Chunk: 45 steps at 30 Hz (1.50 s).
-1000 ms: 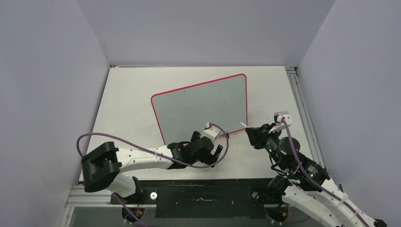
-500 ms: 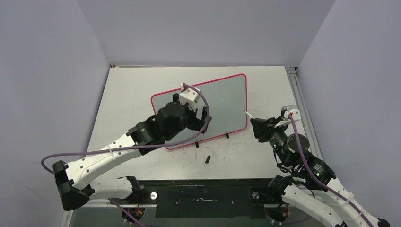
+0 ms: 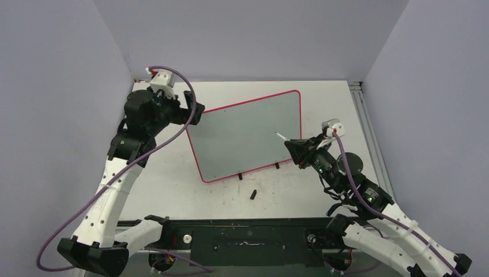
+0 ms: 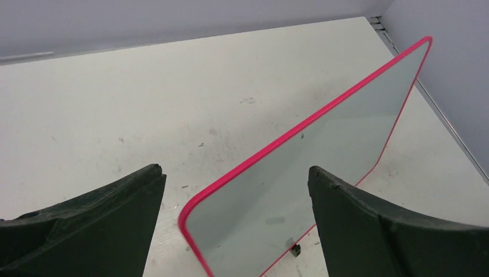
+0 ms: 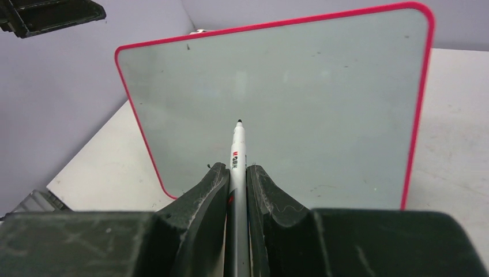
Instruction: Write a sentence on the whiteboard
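Pinches a white marker [image 5: 237,156] in the right jaws, pressed onto its barrel from both sides. Points its black tip straight ahead of those jaws at the whiteboard [image 3: 248,135], close in front of the pale grey face; cannot tell whether touching or just short. Shows the whiteboard standing tilted on the surface [image 3: 155,167] on small black feet [image 3: 277,166], with a thin red-pink rim all round and rounded corners. Holds the left jaws spread wide, gripping nothing, raised beside the board's far left corner and well apart from the right jaws. Looks down between those left jaws onto the board's top edge, running away ahead and to the right, with pale surface to the left of it. Finds a small black piece [image 3: 252,194] lying on the surface near the front of the board, below and to the left of the right jaws in the overhead view, touching neither pair; too small to name.
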{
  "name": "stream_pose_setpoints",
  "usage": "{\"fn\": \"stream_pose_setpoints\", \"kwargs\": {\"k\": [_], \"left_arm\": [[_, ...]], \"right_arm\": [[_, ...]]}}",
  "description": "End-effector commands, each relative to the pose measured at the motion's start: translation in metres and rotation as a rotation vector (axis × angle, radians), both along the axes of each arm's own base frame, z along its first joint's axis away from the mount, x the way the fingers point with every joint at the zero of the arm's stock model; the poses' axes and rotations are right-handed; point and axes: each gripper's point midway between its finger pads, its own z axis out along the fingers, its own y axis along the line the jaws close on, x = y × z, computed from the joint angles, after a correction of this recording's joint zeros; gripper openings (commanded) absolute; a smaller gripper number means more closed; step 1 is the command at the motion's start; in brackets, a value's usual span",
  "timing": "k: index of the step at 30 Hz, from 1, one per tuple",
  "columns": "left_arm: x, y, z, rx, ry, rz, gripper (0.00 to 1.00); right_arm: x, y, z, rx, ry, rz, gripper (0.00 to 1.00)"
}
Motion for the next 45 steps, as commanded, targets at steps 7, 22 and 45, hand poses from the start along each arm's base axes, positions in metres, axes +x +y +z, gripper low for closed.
{"fn": "stream_pose_setpoints", "kwargs": {"k": [7, 22, 45], "left_arm": [[-0.023, 0.064, -0.044, -0.262, 0.028, -0.064, 0.94], [-0.030, 0.058, -0.070, -0.340, 0.024, -0.201, 0.73], [-0.008, 0.047, -0.075, -0.409, 0.076, -0.260, 0.38]], "right_arm": [[0.010, 0.089, 0.020, 0.115, -0.085, 0.281, 0.05], [0.009, 0.185, 0.013, 0.134, -0.132, 0.404, 0.05], [0.049, 0.232, 0.017, 0.159, -0.201, 0.415, 0.05]]}}
